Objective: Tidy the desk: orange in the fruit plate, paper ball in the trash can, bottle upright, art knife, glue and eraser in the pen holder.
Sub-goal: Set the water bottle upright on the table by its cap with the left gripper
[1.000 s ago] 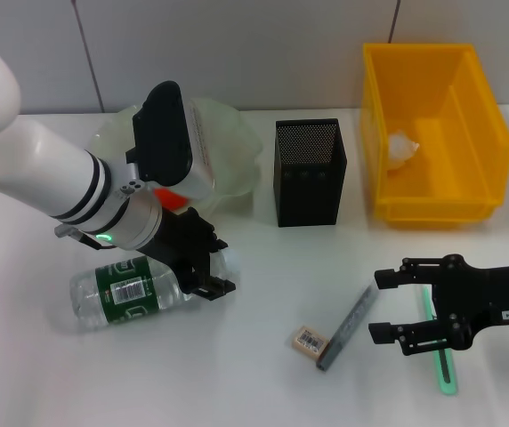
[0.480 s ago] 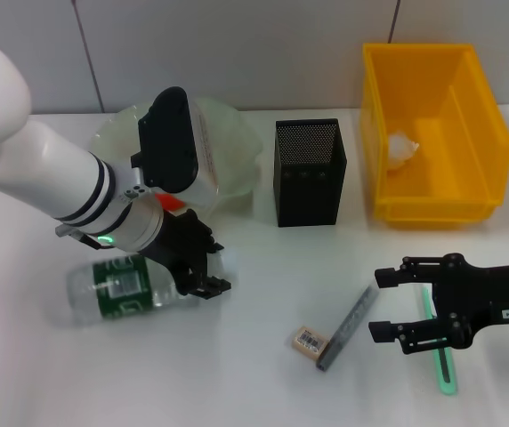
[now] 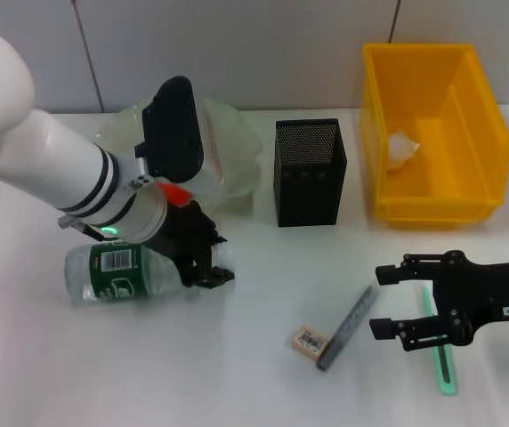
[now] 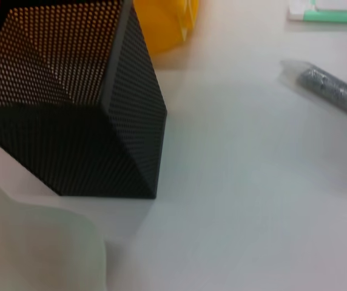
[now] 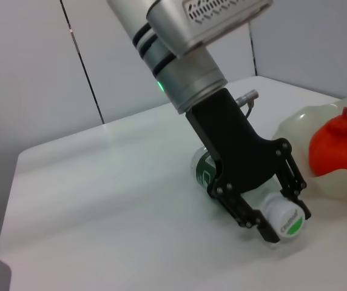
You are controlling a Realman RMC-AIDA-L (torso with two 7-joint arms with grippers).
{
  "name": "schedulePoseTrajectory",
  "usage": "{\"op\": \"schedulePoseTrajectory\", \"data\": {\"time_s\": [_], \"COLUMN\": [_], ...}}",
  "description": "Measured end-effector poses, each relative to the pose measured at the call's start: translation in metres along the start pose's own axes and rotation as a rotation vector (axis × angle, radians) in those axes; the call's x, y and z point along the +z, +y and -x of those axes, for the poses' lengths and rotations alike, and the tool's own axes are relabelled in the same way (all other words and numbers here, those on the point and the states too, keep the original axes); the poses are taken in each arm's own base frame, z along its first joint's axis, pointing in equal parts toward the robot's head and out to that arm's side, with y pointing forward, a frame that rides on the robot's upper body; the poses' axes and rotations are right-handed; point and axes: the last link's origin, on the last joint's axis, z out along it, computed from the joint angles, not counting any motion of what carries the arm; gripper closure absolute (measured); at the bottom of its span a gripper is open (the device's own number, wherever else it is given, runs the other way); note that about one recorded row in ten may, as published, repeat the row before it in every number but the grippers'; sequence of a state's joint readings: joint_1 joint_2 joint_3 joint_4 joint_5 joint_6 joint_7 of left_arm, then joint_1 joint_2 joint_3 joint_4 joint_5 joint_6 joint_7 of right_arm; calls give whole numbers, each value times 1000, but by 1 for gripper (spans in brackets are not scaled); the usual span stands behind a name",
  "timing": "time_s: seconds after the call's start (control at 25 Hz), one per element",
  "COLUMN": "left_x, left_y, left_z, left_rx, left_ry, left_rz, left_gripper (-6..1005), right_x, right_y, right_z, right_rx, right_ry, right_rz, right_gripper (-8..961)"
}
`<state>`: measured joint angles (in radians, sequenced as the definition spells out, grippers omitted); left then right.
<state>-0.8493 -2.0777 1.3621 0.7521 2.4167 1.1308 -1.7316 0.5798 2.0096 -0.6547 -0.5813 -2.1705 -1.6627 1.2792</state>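
Left gripper (image 3: 208, 265): jaws closed round the neck of the bottle (image 3: 121, 271), which lies on its side on the table (image 3: 254, 374) before the fruit plate (image 3: 228, 151) holding the orange (image 5: 338, 143). Right gripper (image 3: 381, 301): jaws spread wide, empty, just beside the glue; art knife beneath it. Eraser (image 3: 309, 341) near the glue. Paper ball (image 3: 403, 148) in the trash can (image 3: 495, 133). Pen holder (image 3: 309, 172) upright.

My view is bright, with soft light from above. The pen holder (image 3: 309, 173) drops only a faint shadow on the table (image 3: 254, 374). Close up from my left wrist, the glue looks fuzzy.
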Motion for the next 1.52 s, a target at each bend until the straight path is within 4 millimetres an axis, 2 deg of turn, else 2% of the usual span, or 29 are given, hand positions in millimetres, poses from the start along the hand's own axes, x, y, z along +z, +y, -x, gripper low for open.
{"op": "schedulePoseTrajectory", "data": {"time_s": [0.28,0.44,0.72,0.84,1.04,1.32,1.44,1.52], "left_x": [-25,-48,-70,-86,-102,-112,-124,-128], "left_y": [-6,-11,-12,-11,-11,-7,-3,-2], "left_z": [-4,2,11,19,32,44,63,68], "left_rx": [-87,-176,-239,-269,-304,-328,-362,-366], "left_ry": [71,159,247,296,352,405,456,477], "left_rz": [28,53,72,70,67,64,33,18], "left_gripper": [565,565,566,566,566,565,565,565], "right_x": [-2,-2,-3,-3,-3,-2,1,1], "right_y": [-1,-2,-2,-2,-2,-2,-1,-1], "right_z": [1,1,2,2,4,6,7,7], "right_rx": [-3,-3,-3,-2,-5,-9,-11,-11], "right_ry": [0,-1,-3,-4,-6,-11,-14,-15], "right_rz": [-3,-5,-8,-6,2,8,12,13], "right_gripper": [138,138,138,138,138,138,138,138]}}
